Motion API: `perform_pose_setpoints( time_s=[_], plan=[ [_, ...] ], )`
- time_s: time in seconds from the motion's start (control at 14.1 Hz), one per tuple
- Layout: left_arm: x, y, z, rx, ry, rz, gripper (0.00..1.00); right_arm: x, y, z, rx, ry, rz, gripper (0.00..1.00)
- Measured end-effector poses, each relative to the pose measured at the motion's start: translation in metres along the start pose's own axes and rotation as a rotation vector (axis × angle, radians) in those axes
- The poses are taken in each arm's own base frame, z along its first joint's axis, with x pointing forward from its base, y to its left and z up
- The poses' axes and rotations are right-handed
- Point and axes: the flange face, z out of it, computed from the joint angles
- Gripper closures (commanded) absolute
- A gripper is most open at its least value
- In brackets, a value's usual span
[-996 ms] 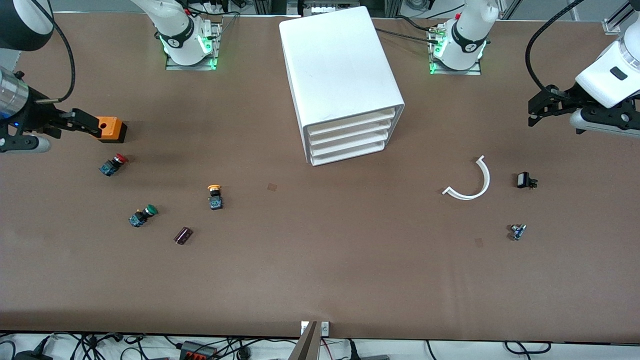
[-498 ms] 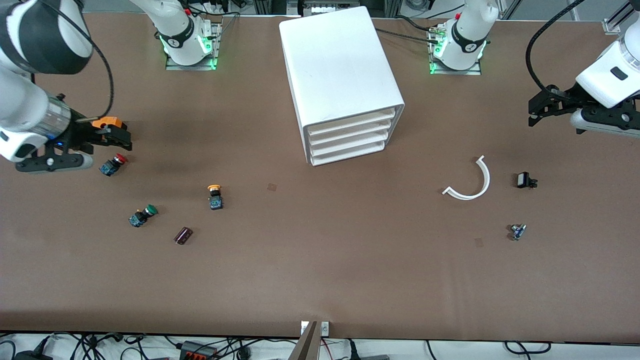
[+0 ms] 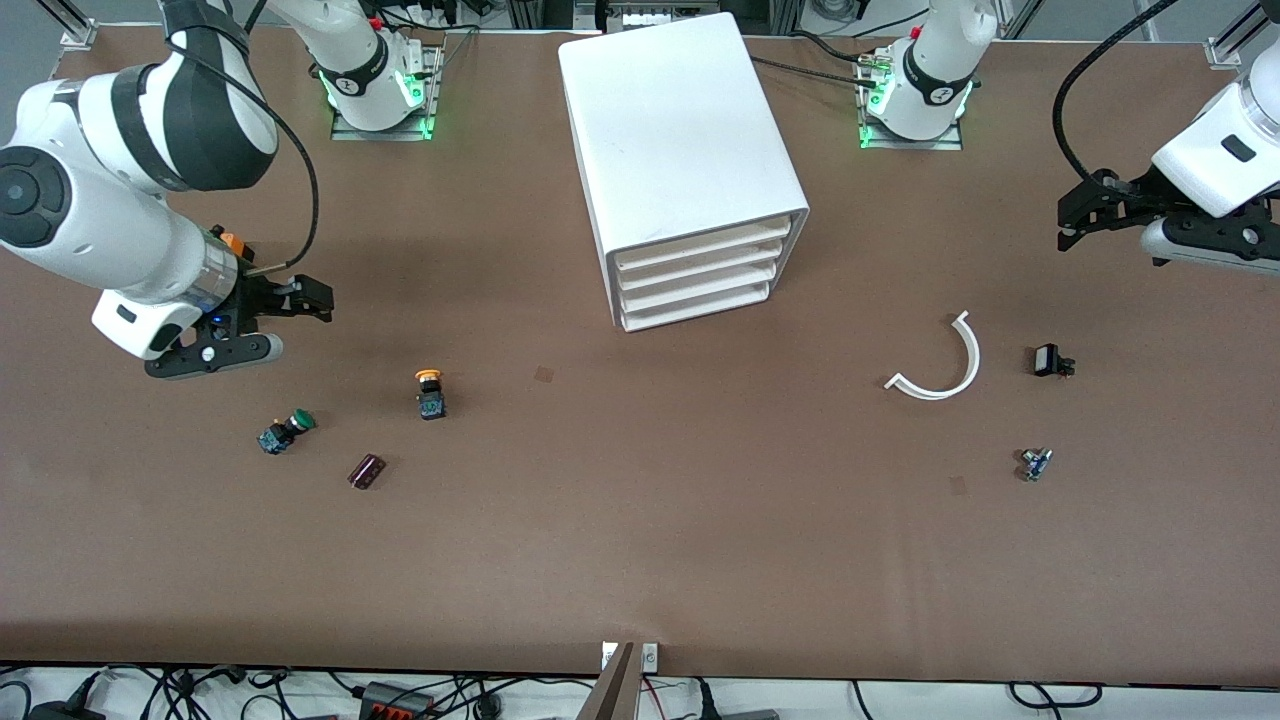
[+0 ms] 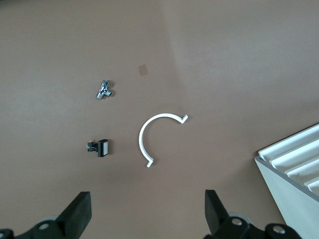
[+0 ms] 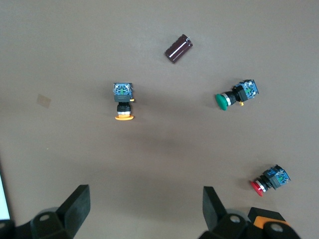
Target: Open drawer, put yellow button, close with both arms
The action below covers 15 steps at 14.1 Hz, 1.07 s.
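The white cabinet [image 3: 680, 150] stands at mid-table, and its topmost drawer [image 3: 705, 244] is shut like the three below. The yellow button [image 3: 430, 391] lies on the table toward the right arm's end, nearer the camera than the cabinet. It also shows in the right wrist view [image 5: 123, 102]. My right gripper [image 3: 318, 300] is open and empty over bare table beside the yellow button, apart from it; in its own view it shows open [image 5: 144, 211]. My left gripper [image 3: 1072, 222] hangs open and empty over the left arm's end; its own view shows the same [image 4: 147, 216].
A green button [image 3: 284, 431], a dark cylinder [image 3: 366, 471] and a red button [image 5: 269, 180] lie near the yellow one; the right arm hides the red one in the front view. An orange box [image 3: 232, 242] peeks out. A white arc [image 3: 940, 360] and two small parts [image 3: 1050, 360] [image 3: 1035, 463] lie under the left arm.
My right arm has swung in from the table's end toward the yellow button and now covers the red button and most of the orange box. The left arm has not moved.
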Motion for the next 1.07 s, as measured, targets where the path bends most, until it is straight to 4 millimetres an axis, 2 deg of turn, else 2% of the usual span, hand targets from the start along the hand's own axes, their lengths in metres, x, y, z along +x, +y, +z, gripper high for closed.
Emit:
perform_pose_setpoints(
  time_s=[0.36,0.78,1.07],
  plan=[
    [0.0,0.0,0.0,0.0,-0.004,-0.001,0.0,0.002,-0.002,0.0,-0.001,0.014,-0.004,0.0],
    [0.0,0.0,0.0,0.0,-0.004,0.0,0.0,0.011,-0.019,0.019,-0.005,-0.005,-0.03,0.0],
    [0.0,0.0,0.0,0.0,-0.004,0.001,0.0,0.018,-0.02,0.017,-0.006,0.015,-0.033,0.0]
  ],
)
